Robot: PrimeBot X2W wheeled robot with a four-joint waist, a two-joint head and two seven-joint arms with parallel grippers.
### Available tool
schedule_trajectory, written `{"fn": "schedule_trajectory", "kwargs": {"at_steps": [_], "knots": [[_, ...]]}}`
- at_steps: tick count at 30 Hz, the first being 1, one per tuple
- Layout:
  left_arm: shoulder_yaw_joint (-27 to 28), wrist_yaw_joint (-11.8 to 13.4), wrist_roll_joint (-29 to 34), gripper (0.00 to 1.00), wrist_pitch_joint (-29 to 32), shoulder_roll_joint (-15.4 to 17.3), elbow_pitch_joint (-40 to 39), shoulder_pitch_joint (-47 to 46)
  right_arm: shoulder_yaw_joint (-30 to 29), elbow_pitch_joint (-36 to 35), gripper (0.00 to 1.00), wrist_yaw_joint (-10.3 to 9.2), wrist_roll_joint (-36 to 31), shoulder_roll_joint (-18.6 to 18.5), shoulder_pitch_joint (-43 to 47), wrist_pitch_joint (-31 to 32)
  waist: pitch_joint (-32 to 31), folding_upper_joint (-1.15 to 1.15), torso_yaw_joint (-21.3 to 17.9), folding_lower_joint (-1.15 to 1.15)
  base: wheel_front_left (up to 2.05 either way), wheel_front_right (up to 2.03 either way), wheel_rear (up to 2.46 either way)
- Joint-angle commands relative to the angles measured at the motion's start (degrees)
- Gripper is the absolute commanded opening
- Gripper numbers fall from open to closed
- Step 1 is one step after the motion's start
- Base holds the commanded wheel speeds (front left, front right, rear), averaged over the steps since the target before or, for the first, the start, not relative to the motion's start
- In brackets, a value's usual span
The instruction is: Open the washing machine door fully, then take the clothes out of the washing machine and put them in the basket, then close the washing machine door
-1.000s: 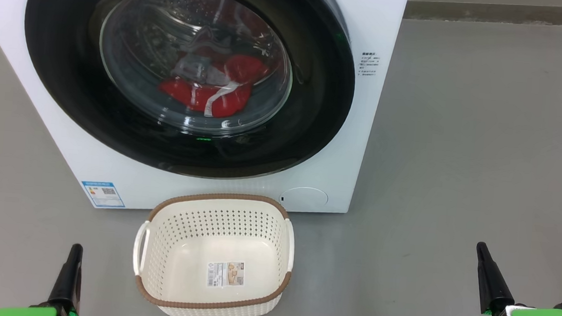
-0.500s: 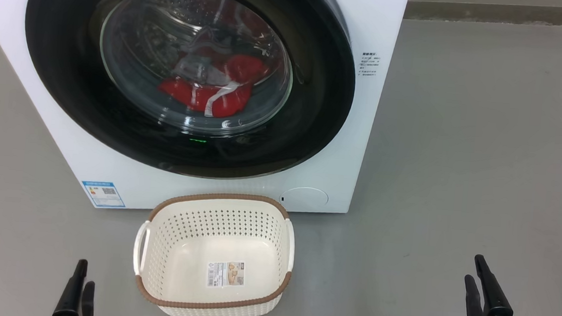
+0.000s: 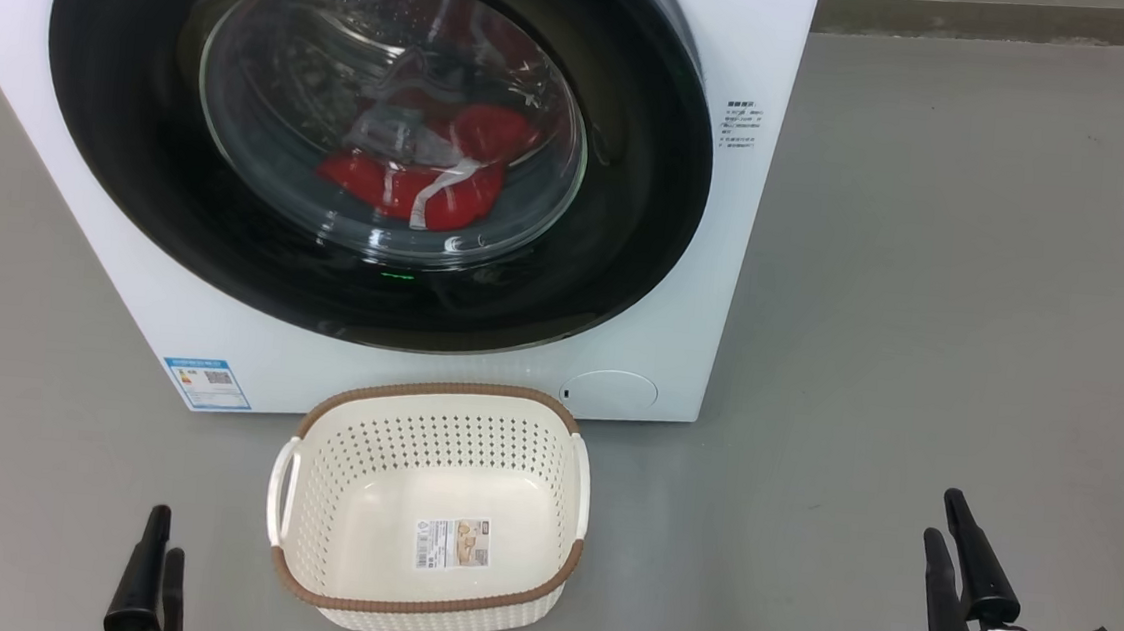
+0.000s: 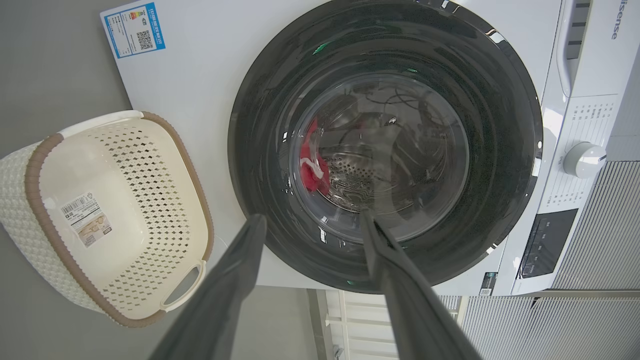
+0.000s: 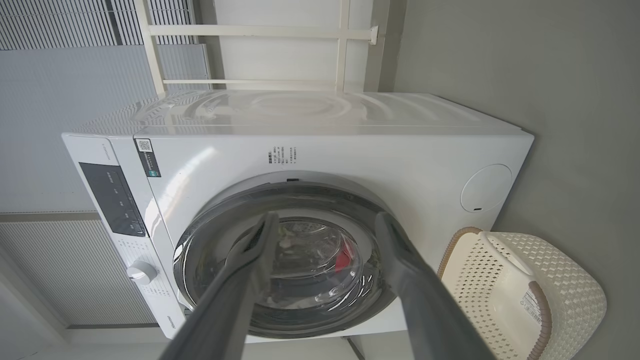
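the washing machine door (image 3: pixel 381 131) is shut, clothes (image 3: pixel 411 188) inside.

washing machine door (image 3: pixel 132 171): glossy black rim, clear glass bowl
washing machine (image 3: pixel 367 370): smooth glossy white casing
basket (image 3: pixel 432 436): matt cream perforated plastic, brown woven-look rim
clothes (image 3: pixel 460 207): thin red cloth
floor (image 3: pixel 975 288): matt grey

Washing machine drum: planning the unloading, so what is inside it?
Through the round black-rimmed glass door, bright red garments with white stripes lie low in the perforated steel drum. Their number and anything under them are hidden.
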Motion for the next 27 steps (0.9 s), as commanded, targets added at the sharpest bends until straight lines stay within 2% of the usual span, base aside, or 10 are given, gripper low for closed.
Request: {"fn": "schedule_trajectory", "kwargs": {"at_steps": [1, 16, 27], "knots": [[0.1, -0.2, 1.0, 1.0, -0.6, 0.9, -2.1, -2.4, 0.9, -2.1, 1.0, 0.02, 0.2, -0.5, -2.9, -0.6, 0.0, 0.0, 0.0, -0.01, 0.0, 0.0, 0.0], [-1.1, -0.2, 7.9, 1.0, -3.2, 1.4, -4.3, -2.8, 5.5, -4.5, 1.0, 0.03, -5.2, -2.5, -4.4, -3.7, 0.2, 0.0, 0.1, -0.01, 0.0, 0.0, 0.0], [-1.9, -0.3, 16.4, 1.0, -5.1, 1.9, -5.3, -2.8, 8.5, -5.1, 1.0, 0.04, -13.2, -3.7, -5.5, -5.7, 0.1, 0.0, 0.0, -0.01, 0.0, 0.0, 0.0]]}}
